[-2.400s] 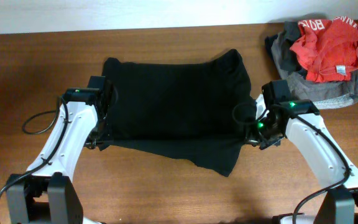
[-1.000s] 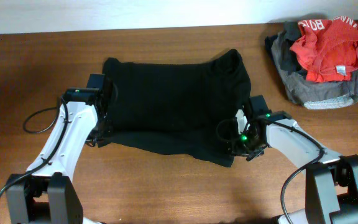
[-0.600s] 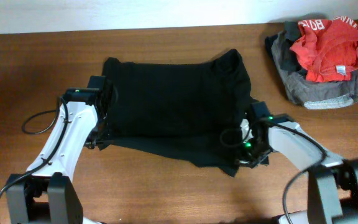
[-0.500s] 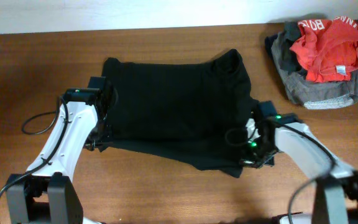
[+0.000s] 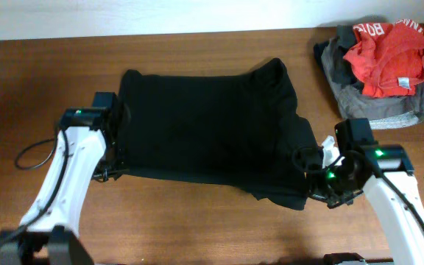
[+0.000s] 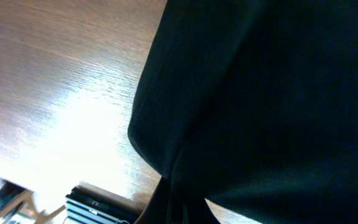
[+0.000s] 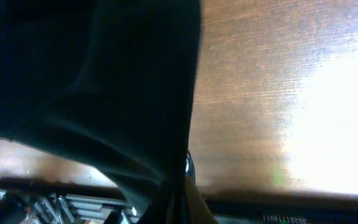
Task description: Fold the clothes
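The black garment (image 5: pixel 212 125) lies spread over the middle of the counter (image 5: pixel 197 228). Its far edge is flat and its near edge runs slanting from left to right. The left fingers (image 5: pixel 115 169) are clenched on the near left corner. In the left wrist view the cloth narrows into a pinched fold right at the fingertips, with bare wood beside it. The right fingers (image 5: pixel 313 193) are clamped on the near right corner, where the fabric bunches into dark folds. The right wrist view shows the cloth drawn down into them the same way. So the garment stretches between the two pairs of fingers. A red garment (image 5: pixel 385 55) sits on a grey garment (image 5: pixel 374 107) at the far right, apart from the black one.
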Motion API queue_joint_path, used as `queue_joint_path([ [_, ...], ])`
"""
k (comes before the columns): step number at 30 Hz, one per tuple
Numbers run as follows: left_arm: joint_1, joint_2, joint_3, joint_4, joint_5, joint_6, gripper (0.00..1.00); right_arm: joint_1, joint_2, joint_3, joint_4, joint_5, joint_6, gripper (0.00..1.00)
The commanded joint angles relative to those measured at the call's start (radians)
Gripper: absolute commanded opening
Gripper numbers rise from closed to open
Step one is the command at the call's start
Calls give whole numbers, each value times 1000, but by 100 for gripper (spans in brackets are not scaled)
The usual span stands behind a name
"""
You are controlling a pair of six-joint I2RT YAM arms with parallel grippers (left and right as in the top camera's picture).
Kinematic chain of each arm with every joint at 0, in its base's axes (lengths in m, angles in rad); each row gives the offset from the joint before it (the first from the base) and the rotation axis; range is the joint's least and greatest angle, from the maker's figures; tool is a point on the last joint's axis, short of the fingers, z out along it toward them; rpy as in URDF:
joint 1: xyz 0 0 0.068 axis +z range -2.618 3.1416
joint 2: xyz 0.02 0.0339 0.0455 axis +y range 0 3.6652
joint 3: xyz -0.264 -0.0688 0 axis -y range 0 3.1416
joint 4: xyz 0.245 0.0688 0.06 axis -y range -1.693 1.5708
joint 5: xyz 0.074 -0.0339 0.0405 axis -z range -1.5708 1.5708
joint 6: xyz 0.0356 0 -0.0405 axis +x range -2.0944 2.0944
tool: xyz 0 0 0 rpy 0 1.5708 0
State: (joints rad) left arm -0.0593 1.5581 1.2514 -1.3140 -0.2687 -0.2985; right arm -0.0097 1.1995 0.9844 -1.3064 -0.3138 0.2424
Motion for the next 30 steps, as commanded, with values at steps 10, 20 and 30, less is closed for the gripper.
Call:
queue_joint_path([
  [10, 10, -254, 10, -13, -10, -23, 1, -11, -121, 171, -148, 22, -18, 4],
  [20, 10, -285, 10, -56, -8, -23, 1, -11, -173, 325, -265, 77, -13, 4],
  [30, 10, -279, -11, -6, -8, -23, 1, -10, -39, 334, -179, 116, -49, 4],
])
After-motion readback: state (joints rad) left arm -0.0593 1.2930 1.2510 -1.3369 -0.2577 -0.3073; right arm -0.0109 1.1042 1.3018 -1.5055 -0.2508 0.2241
